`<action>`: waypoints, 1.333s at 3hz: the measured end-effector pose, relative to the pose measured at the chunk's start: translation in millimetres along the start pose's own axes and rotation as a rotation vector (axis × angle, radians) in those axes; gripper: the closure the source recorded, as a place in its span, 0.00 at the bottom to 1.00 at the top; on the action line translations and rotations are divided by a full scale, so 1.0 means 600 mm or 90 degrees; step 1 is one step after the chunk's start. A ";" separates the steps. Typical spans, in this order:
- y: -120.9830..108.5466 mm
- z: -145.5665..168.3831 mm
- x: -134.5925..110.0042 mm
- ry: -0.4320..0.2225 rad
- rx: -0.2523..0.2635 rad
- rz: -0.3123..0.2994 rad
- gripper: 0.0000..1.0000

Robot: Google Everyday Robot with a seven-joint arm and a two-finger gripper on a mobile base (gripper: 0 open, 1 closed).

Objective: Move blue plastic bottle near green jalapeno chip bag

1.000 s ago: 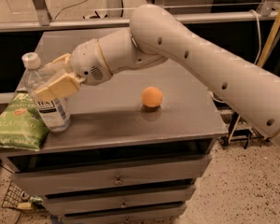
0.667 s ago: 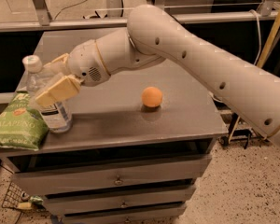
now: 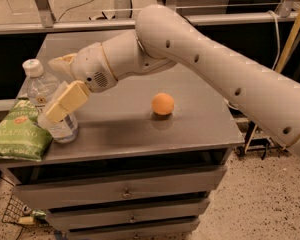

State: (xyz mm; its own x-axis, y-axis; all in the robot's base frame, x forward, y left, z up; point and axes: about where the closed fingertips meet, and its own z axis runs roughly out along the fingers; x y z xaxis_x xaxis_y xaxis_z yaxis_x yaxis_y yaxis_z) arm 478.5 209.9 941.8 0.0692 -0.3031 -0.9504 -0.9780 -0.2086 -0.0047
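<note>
Operator, your blue plastic bottle [image 3: 40, 86] stands upright at the left edge of the surface [image 3: 120, 129], white cap on top. It is just to the right of the green jalapeno chip bag [image 3: 17, 134]; whether the two touch cannot be told. The bag lies flat on the near left corner of the surface, lettering up.

Your gripper [image 3: 52, 90] is open around the bottle. One tan finger lies slanted across the side of the bottle facing you, and the other reaches behind it, just right of the cap. The bottle's base sits on the surface.

The pale arm [image 3: 215, 79] comes in from the right and crosses above the far half of the surface down to the gripper. An orange ball [image 3: 162, 104] rests near the middle of the surface, well apart from the bottle and bag. Below the surface you see a stack of grey drawers [image 3: 125, 194], and a speckled floor [image 3: 270, 199] lies to the right.
</note>
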 end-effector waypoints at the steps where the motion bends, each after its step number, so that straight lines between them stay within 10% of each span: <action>1: 0.001 -0.015 0.002 0.014 0.006 -0.007 0.00; 4: 0.000 -0.287 0.122 0.065 0.096 0.045 0.00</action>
